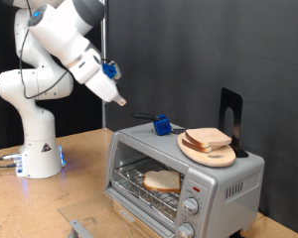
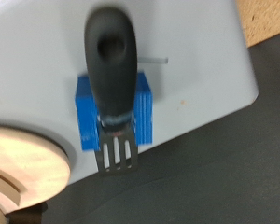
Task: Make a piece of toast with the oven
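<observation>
Hovering gripper (image 1: 123,102) above oven (image 1: 184,174), toast (image 1: 161,180) inside

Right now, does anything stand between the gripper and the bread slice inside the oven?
Yes. The gripper hangs above the top of the oven, near a black-handled spatula in a blue holder; that metal top covers the slice on the rack.

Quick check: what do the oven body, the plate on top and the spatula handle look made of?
Oven: brushed silver metal, by its dull sheen, with a glass door. Plate: pale wood, matte. Spatula handle: black, matte, probably plastic; it sits in a blue holder. The end effector hangs above.
</observation>
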